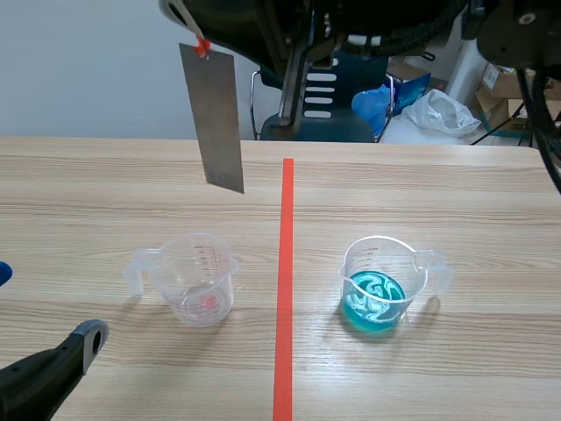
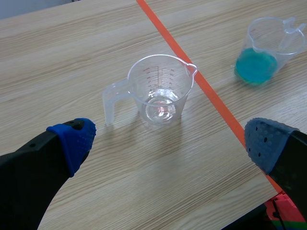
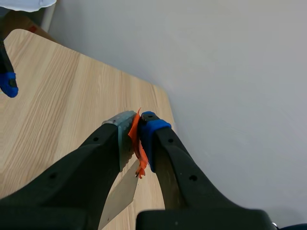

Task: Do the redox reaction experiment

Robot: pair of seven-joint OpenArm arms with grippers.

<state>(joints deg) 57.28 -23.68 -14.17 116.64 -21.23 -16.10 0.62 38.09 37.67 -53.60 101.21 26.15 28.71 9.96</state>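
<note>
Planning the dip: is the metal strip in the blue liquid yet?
Out. The metal strip hangs in the air from the right gripper, away from the cup of blue liquid.

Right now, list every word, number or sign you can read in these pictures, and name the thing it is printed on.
No text can be read in full.
Empty measuring cup: red scale lines and numbers, too small to read.
Cup of blue liquid: no marking legible.
Metal strip: no print shows.
</note>
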